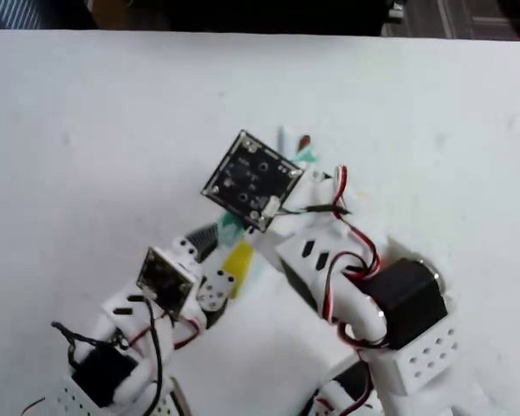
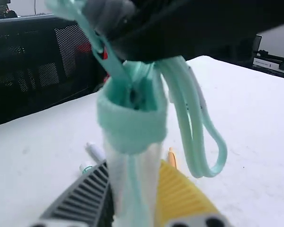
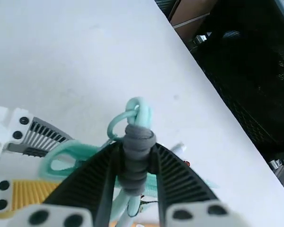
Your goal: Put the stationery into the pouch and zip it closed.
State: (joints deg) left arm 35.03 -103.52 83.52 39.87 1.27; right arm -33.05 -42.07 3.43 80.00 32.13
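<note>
White table (image 1: 87, 130) underneath, mint-trimmed pouch (image 2: 132, 123) strung between the two arms near the middle of it, presumably to keep the zip line taut. Left gripper (image 2: 132, 189) clamped on one end of the pouch as the anchor, right gripper (image 3: 136, 145) pinched shut on the grey-wrapped zipper pull (image 3: 138, 136) with its mint ring (image 3: 135, 111) poking out past the jaws, so looks like the usual hold-and-drag setup for zipping. Couple of pens (image 2: 92, 152) peeking out just beyond the held end, and honestly can't tell whether inside the see-through body or loose on the table.
</note>
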